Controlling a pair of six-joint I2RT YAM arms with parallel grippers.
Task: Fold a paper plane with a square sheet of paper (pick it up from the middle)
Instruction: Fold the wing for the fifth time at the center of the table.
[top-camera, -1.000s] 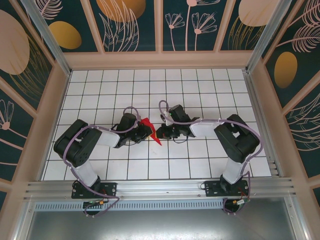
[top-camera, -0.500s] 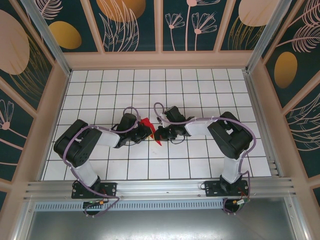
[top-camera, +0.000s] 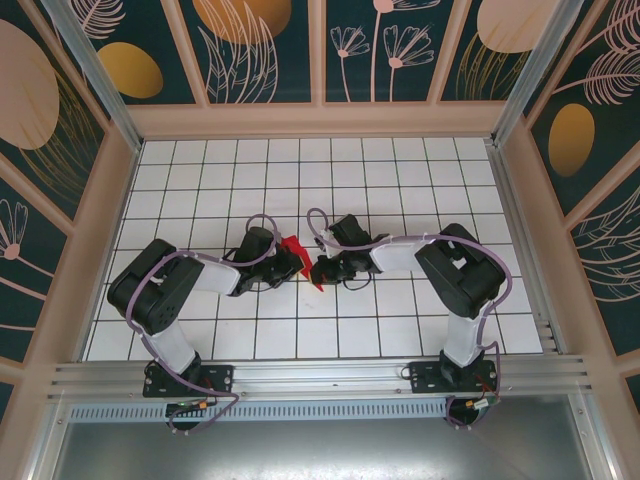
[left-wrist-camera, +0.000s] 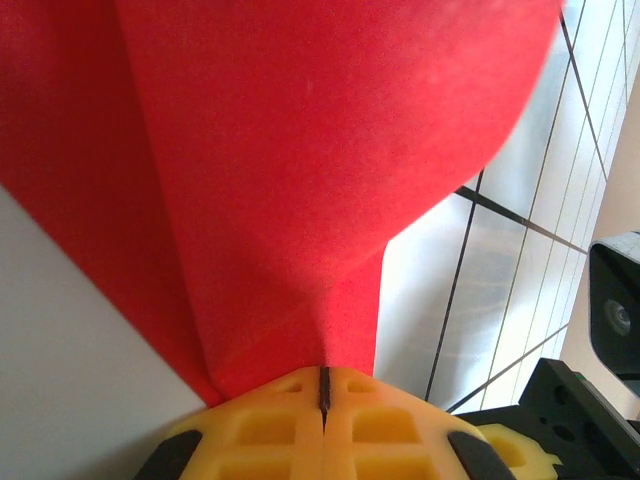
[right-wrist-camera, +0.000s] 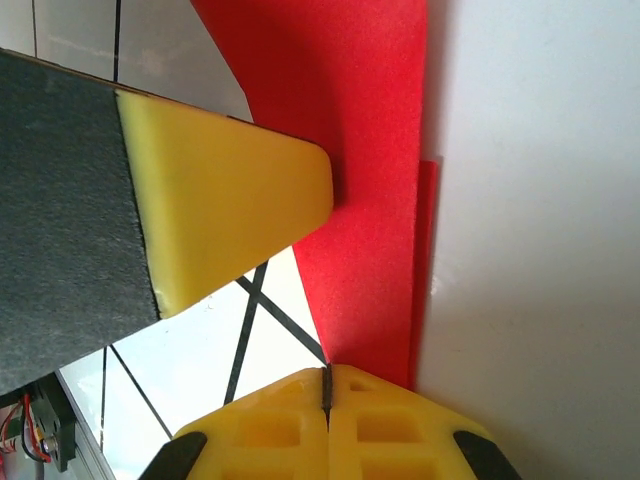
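Observation:
The red paper (top-camera: 296, 247), folded and creased into a narrow pointed shape, hangs just above the white grid table (top-camera: 400, 170) between my two grippers. On its left side my left gripper (top-camera: 291, 263) is shut on it; in the left wrist view the red sheet (left-wrist-camera: 300, 150) fans out from the closed yellow jaws (left-wrist-camera: 323, 378). From the right, my right gripper (top-camera: 320, 268) is shut beside the paper, its closed fingertips against the paper's lower part. A yellow finger of the left gripper (right-wrist-camera: 230, 195) presses against the paper there.
Wooden frame walls (top-camera: 320, 120) surround the tiled table. An aluminium rail (top-camera: 320, 378) runs along the near edge by both arm bases. Open tiles lie behind and in front of the grippers.
The right arm has moved slightly lower, its gripper still at the paper's lower right side. The left gripper and the paper have hardly moved.

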